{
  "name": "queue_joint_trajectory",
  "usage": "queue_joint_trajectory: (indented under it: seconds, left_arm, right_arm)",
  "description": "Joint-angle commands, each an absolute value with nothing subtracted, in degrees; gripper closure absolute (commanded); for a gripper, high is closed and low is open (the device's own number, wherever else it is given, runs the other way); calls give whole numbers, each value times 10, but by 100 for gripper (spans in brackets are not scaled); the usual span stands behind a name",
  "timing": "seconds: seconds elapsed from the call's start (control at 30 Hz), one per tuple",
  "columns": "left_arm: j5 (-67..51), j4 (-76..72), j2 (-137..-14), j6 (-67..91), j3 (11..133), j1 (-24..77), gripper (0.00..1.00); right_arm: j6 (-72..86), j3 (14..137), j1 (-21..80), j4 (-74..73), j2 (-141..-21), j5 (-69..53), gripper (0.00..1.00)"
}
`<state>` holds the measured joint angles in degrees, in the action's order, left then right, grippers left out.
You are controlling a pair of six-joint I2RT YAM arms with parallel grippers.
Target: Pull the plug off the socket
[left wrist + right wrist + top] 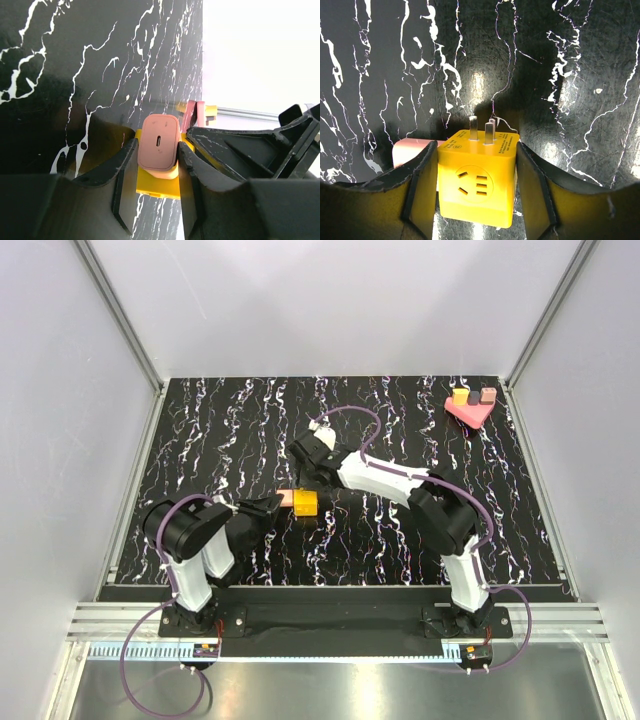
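Observation:
A yellow cube socket (306,505) is held over the black marbled table (400,540), with a pink plug (286,499) seated in its left side. My left gripper (272,504) is shut on the pink plug (159,142); its jaws press both sides, and the yellow socket (157,184) shows behind it. My right gripper (312,480) is shut on the yellow socket (477,177), with its metal prongs (482,131) pointing away from the camera. The pink plug (412,150) shows at the socket's left, partly hidden by a finger.
A pink wedge-shaped holder (466,412) with a yellow and a brown block stands at the back right corner. White walls and aluminium rails (130,480) bound the table on all sides.

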<state>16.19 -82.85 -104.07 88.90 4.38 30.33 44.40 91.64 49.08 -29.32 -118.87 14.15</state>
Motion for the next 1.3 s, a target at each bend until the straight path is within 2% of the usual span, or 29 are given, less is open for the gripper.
queue_joint_trajectory:
  seconds: [0.0, 0.37, 0.8, 1.1, 1.27]
  left_arm:
    - [232, -955, -1063, 896, -25, 294, 100]
    - [249, -954, -1043, 846, -47, 294, 100]
    - [273, -955, -1027, 879, -53, 293, 100]
    - [289, -956, -1041, 914, -62, 293, 100]
    - [298, -955, -1017, 878, -70, 291, 100]
  right_arm:
    - [451, 878, 479, -359, -1187, 167, 100]
    - [408, 848, 500, -322, -1158, 220, 100]
    - [386, 841, 528, -323, -1156, 292, 100]
    - [410, 786, 527, -275, -1119, 330, 100]
    - [401, 753, 526, -256, -1089, 354, 100]
